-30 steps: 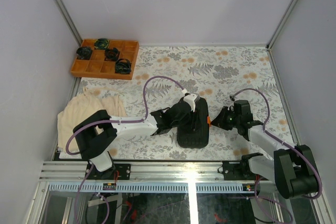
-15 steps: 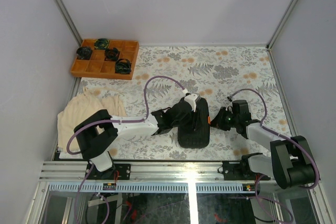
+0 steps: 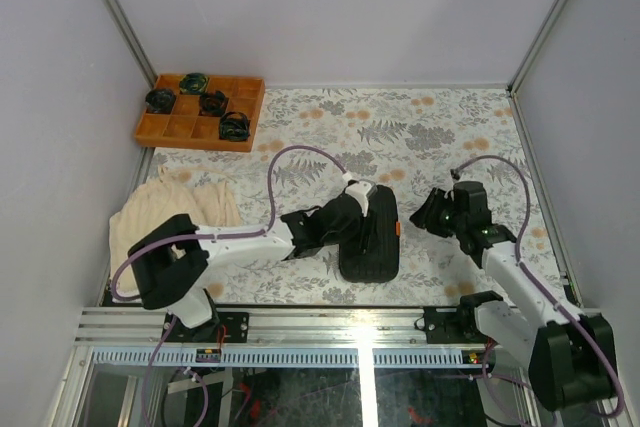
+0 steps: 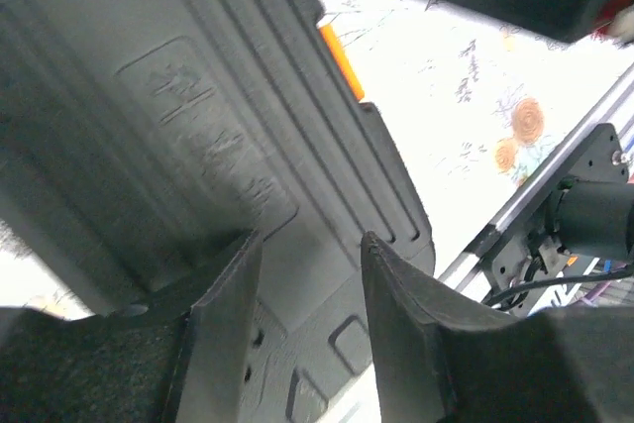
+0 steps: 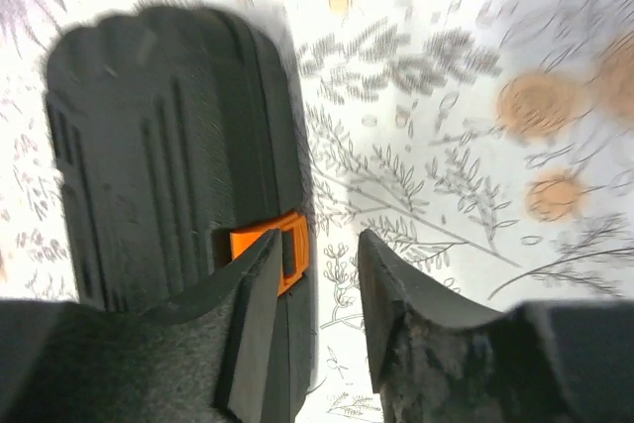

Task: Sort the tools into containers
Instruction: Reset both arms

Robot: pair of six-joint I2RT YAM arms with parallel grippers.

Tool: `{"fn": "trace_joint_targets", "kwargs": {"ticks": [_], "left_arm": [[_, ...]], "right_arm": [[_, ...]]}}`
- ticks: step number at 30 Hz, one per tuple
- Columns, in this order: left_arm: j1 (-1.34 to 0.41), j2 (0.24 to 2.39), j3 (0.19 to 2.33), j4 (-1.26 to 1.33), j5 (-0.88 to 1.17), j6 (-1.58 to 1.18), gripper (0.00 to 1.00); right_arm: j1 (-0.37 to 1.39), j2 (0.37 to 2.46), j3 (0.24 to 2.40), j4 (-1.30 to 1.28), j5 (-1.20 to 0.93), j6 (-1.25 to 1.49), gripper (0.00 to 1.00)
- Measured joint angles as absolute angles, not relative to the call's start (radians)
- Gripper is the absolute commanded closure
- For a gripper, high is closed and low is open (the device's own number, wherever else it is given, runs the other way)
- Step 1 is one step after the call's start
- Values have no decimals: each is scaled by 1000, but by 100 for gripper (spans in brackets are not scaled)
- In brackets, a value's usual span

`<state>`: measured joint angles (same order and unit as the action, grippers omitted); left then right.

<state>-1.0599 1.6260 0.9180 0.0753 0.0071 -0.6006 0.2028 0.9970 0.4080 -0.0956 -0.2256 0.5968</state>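
The tool case (image 3: pixel 370 242) lies shut on the table (image 3: pixel 450 137), near its front edge between the arms. No tools show outside it, so sorting is probably done and closing too. The left gripper (image 4: pixel 307 255) is moving off the lid, jaws apart, clamping nothing. The right gripper (image 5: pixel 317 245) hovers beside the orange latch (image 5: pixel 295 250), jaws apart and empty. Next move: draw both arms back from the shut case.
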Motion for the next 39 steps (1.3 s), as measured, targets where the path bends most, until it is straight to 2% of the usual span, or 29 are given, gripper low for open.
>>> {"fn": "trace_joint_targets", "kwargs": {"ticks": [6,15,17,18,19,30,39], "left_arm": [[-1053,1495,920,-125,-91,-577,33],[-1041,1128,965,-318,-361,-542,0],[-1040,1045,968,-358,-424,-542,0],[-1040,1015,968,-377,-446,-543,0],[-1040,978,968,-400,-471,-545,0],[-1040,625,774,-562,-614,-633,0],[-1040,544,735,-668,-673,-708,0]], "right_arm": [[203,790,559,-275,-76,538,31],[203,645,797,-432,-42,437,13],[203,598,820,-445,-42,419,8],[203,581,823,-448,-42,416,1],[203,555,825,-456,-42,412,1],[203,336,716,-500,2,442,1],[203,307,658,-541,46,478,1]]}}
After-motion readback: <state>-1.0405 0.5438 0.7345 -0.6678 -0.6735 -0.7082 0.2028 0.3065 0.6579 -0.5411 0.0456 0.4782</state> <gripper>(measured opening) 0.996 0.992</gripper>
